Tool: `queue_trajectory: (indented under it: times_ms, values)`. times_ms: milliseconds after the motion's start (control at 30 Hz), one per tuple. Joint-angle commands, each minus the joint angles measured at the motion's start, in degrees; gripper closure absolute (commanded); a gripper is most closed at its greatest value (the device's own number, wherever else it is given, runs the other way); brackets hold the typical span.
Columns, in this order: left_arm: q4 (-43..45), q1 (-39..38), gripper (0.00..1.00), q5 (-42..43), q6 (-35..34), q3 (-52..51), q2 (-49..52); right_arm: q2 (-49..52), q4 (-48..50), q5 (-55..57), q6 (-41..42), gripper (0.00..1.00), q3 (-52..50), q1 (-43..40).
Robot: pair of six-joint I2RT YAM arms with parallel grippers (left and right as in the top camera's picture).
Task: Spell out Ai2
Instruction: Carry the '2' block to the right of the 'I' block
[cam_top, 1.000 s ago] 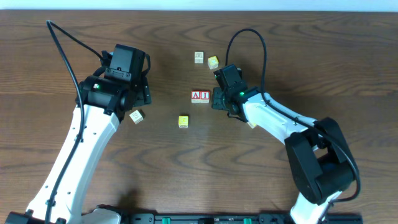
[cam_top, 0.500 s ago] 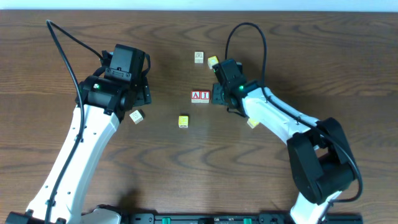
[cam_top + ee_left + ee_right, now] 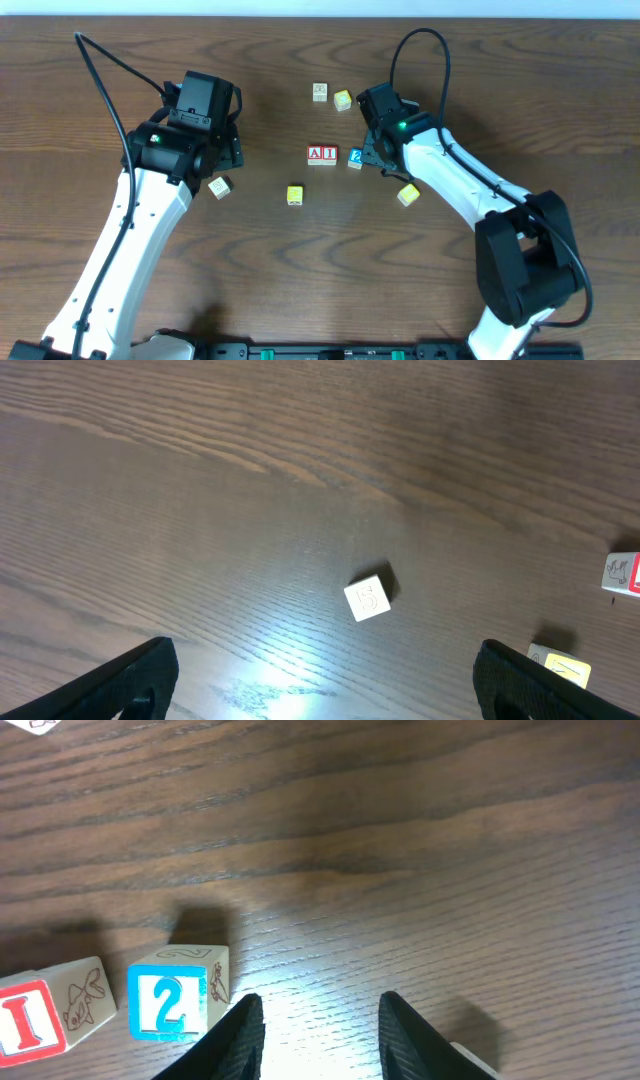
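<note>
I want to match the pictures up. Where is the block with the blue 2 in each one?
Overhead: blue 2 block near the middle, just right of the I block.
Left wrist: not in it.
Right wrist: blue 2 block bottom left, beside the I block.
Shared landmark: the I block.

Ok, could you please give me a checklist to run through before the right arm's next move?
1. A cube and I cube touching, in order: ok.
2. 2 cube to the right of the I cube: ok.
3. 2 cube flush and in line with the I cube: not ok, a gap shows and it sits slightly off the row.
4. Jaws of the right gripper apart and empty, beside the 2 cube: ok.
5. The left gripper open, away from the row: ok.
</note>
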Motion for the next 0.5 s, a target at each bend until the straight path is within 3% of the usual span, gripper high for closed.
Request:
queue_trajectory:
  times_ms: [0,467]
  values:
    - [-0.15,0.22,0.05,-0.83,0.81,0.94,-0.37,-0.31,0.26,0.35,2.45,0.62,0.09,0.22]
    - [-0.13,0.22,0.05,-0.85,0.81,0.94,-0.37,5.05,3.26,-2.89,4.11,0.61,0.07,0.33]
